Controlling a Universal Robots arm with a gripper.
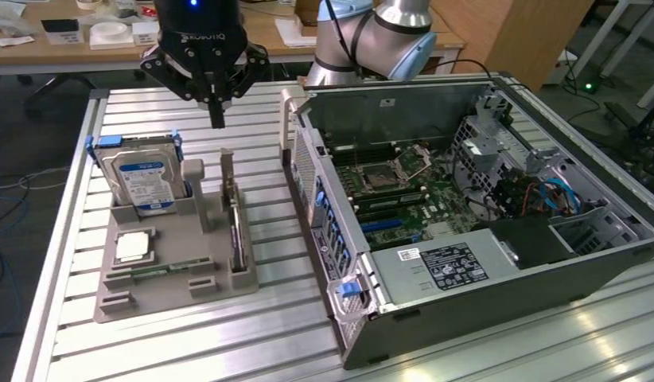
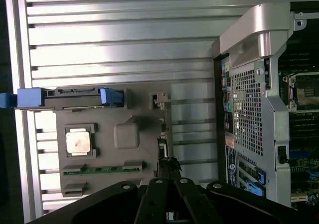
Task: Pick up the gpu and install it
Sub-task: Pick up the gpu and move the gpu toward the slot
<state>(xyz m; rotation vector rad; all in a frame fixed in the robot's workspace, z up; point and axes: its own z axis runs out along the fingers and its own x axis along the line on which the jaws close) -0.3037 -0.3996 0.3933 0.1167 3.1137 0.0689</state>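
We log the gpu [image 1: 235, 231]: thin dark card on edge in the grey holder [image 1: 162, 298], at the exterior view's left of the open case [image 1: 497, 314]; hand [image 1: 216, 119] closed, empty, above it.

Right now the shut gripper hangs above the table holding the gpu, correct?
No: the shut gripper hangs above the table empty. The exterior view shows the gpu standing on edge in the grey tray.

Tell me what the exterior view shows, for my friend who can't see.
The shut tool hangs over a grey holder where the gpu stands on edge beside a hard drive. An open computer case lies at the exterior view's right.
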